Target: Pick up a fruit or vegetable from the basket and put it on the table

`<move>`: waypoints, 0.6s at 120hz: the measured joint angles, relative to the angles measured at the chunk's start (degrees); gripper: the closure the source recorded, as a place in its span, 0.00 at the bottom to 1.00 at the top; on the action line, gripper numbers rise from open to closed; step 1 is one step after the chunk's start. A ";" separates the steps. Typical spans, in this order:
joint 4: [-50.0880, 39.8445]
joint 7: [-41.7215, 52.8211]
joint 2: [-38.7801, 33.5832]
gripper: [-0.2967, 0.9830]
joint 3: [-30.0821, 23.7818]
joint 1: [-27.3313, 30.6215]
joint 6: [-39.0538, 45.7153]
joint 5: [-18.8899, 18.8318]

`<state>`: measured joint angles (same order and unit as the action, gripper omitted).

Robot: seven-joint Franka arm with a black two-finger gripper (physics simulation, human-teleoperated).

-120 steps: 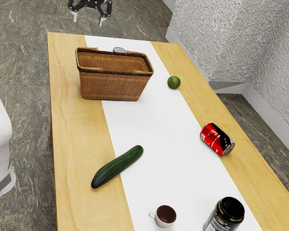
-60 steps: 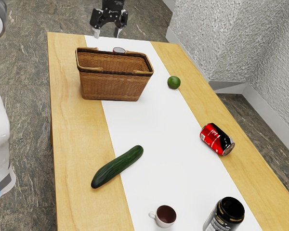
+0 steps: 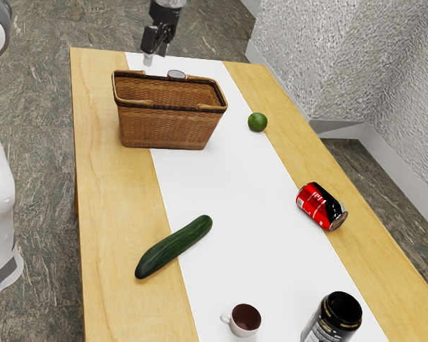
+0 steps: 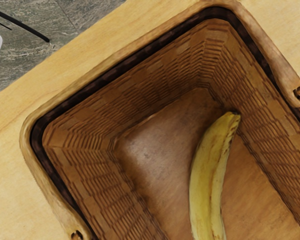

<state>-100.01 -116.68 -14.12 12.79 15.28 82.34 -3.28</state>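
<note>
Banana [image 4: 208, 175], curved and yellow, inside the brown wicker basket [image 3: 170, 128], below the black pincer [image 3: 154, 57]; whether the latter is open cannot be told. Risk: an off-centre descent could snag the woven wall near the fruit's tip.

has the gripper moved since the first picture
Yes. The gripper has come lower in the exterior view and a little toward the exterior view's right, ending nearer the rim of the wicker basket, which has stayed put.
</note>
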 joint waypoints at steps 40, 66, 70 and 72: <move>-3.01 0.49 0.25 0.23 -0.12 0.34 1.98 -0.52; -7.04 2.50 0.63 0.23 -0.13 0.30 6.32 -0.36; -7.38 2.75 0.62 0.23 -0.13 0.32 6.73 -0.35; -7.48 2.88 0.62 0.23 -0.13 0.34 6.93 -0.35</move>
<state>-107.49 -113.80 -13.50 12.66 15.61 89.27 -3.63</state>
